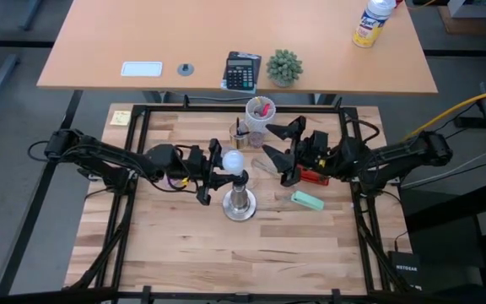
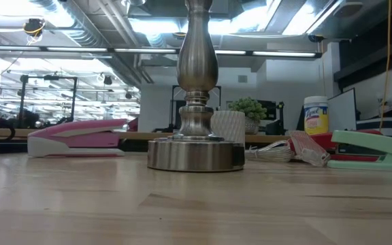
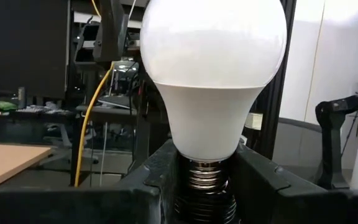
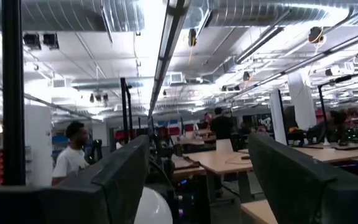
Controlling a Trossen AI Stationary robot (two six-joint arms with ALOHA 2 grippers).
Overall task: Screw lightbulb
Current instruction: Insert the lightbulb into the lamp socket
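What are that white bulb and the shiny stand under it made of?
The lightbulb looks like frosted glass or plastic: matte, even white, with a ribbed silvery metal screw base. The stand looks like brushed metal, steel or nickel perhaps, since it mirrors the ceiling lights. The table is pale, grained wood.

You can read a marking with confidence: "NETGEAR", in white letters on the black box [image 1: 411,268] at about 4 o'clock from the table [image 1: 184,245] centre in the high view. The wipes canister [image 2: 316,114] in the low view carries a printed label, and you can make out the brand name "Lysol". Apart from these two names, no text, numbers or signs can be read.
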